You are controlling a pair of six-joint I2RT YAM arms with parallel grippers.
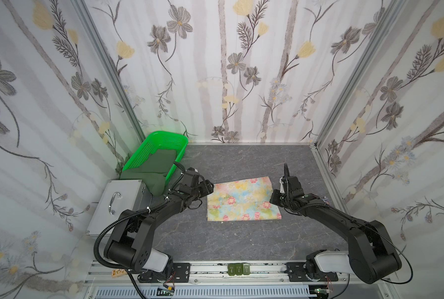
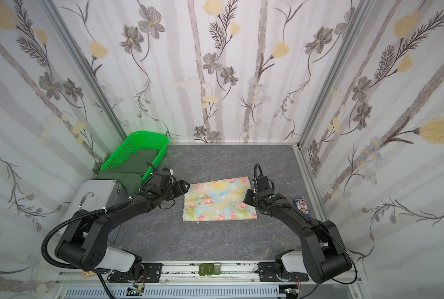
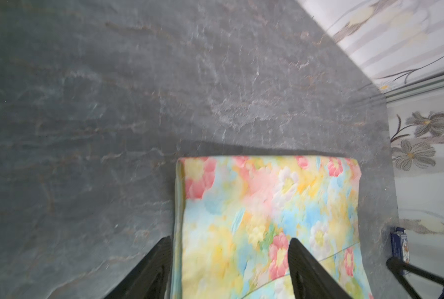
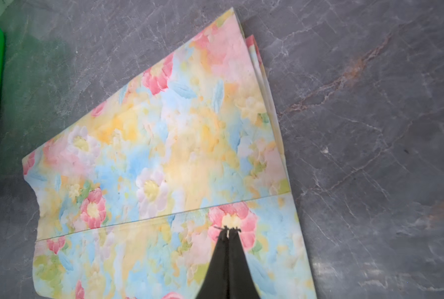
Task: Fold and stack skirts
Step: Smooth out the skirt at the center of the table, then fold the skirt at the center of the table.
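Observation:
The pale floral skirt point(image 1: 243, 199) point(image 2: 218, 200) lies folded flat in the middle of the grey table. At its left edge my left gripper point(image 1: 210, 187) point(image 3: 230, 239) is open, one finger over the bare table and the other over the cloth, holding nothing. At the skirt's right edge my right gripper point(image 2: 248, 195) point(image 4: 227, 229) is shut, its tips just above a pink flower with nothing between them. The dark green skirt point(image 1: 156, 170) point(image 2: 133, 172) lies in the green basket and spills over its near end onto the table.
The green mesh basket point(image 1: 164, 141) leans in the back left corner. A metal case point(image 1: 117, 204) with a handle sits in front of it, under my left arm. A small blue box point(image 2: 302, 204) lies by the right wall. Patterned walls enclose three sides.

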